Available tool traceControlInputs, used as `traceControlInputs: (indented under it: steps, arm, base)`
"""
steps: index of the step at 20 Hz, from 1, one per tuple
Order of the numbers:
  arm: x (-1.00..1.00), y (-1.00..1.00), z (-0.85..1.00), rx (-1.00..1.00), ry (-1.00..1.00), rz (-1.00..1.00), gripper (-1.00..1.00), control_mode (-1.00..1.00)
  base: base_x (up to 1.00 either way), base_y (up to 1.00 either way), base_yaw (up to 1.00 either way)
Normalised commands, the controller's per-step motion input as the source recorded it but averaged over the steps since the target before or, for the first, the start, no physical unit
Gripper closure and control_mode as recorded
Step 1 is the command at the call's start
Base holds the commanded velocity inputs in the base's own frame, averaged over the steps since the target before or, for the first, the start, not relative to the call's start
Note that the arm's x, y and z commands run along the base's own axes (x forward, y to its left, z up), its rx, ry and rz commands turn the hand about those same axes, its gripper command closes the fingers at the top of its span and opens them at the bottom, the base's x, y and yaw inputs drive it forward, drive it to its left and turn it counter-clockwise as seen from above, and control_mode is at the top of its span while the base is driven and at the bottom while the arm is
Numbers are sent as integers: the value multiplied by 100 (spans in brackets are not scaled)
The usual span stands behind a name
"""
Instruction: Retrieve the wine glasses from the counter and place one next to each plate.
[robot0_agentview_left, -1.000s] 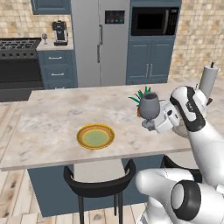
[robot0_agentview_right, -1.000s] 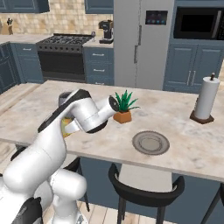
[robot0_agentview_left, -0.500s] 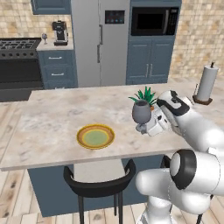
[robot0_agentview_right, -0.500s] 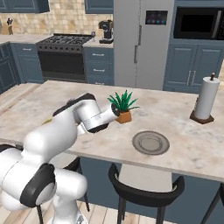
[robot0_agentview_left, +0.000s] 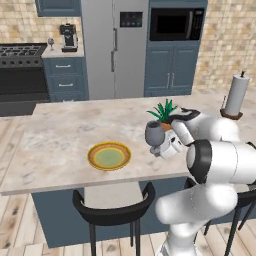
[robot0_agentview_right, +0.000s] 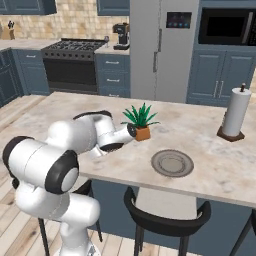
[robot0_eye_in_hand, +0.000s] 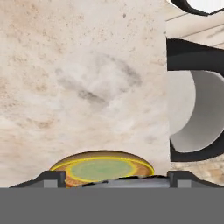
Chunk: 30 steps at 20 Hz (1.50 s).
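Observation:
The large smoky wine glass (robot0_agentview_left: 153, 132) hangs just over the island top with my gripper (robot0_agentview_left: 161, 144) shut on it from the right. It is a little to the right of the yellow-rimmed plate (robot0_agentview_left: 109, 156) with the green centre. In the hand view that plate (robot0_eye_in_hand: 103, 168) lies just beyond my fingertips (robot0_eye_in_hand: 52, 177). The plain grey plate (robot0_agentview_right: 172, 163) lies farther right on the island. A small second wine glass (robot0_agentview_left: 50, 42) stands on the far counter (robot0_agentview_left: 60, 52) beside the coffee machine.
A potted plant (robot0_agentview_left: 162, 112) stands right behind my hand. A paper towel roll (robot0_agentview_left: 235, 95) is at the island's right end. Black stools (robot0_agentview_left: 112, 212) line the near edge. Stove and fridge stand along the back wall.
My arm has swung left and slightly down with the wine glass, bringing it nearer the yellow-rimmed plate. The plates and plant have not moved.

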Motion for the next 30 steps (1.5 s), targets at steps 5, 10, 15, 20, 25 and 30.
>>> traceControlInputs:
  steps: [5, 10, 15, 20, 25, 30]
  arm:
    - [42, 0, -30, 0, 0, 0, 100, -100]
    - [41, 0, -23, 0, 0, 0, 100, -100]
    - [34, 0, -26, 0, 0, 0, 100, -100]
    - [28, 0, -37, 0, 0, 0, 100, -100]
    - [28, 0, -35, 0, 0, 0, 100, -100]
    - [29, 0, -31, 0, 0, 0, 100, -100]
  base:
    - [0, 0, 0]
    - [0, 0, 0]
    - [0, 0, 0]
    - [0, 0, 0]
    - [0, 0, 0]
    - [0, 0, 0]
